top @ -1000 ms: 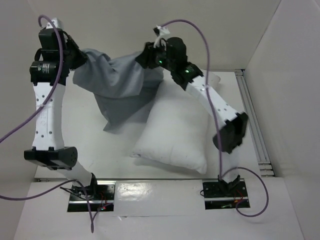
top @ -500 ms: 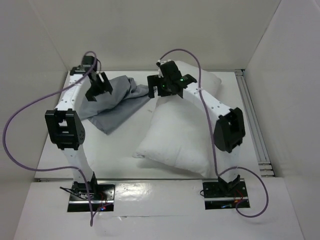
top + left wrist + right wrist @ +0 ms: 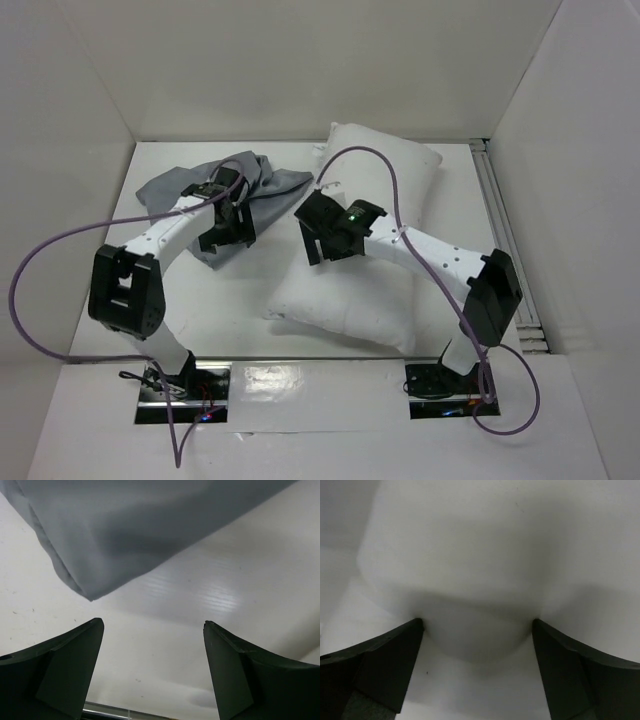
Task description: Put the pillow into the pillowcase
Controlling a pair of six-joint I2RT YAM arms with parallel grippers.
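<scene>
Left gripper (image 3: 152, 626) spread, empty, over table (image 3: 250, 300) just beside pillowcase (image 3: 275, 184) corner; we judge it seeking hem to open it. Right gripper (image 3: 476, 624) spread, straddling pillow (image 3: 385, 175) bulge, poised to pinch, we judge. Pillow lies just beside crumpled pillowcase, none inside yet.

Pillow (image 3: 350, 300) white; pillowcase (image 3: 275, 185) plain grey; cables (image 3: 362, 150) purple; table (image 3: 222, 300) white.

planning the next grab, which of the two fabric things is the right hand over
The plump white rectangular fabric pillow; the open right hand straddles a bulge of it. The wrinkled grey fabric pillowcase lies by the left hand.
</scene>
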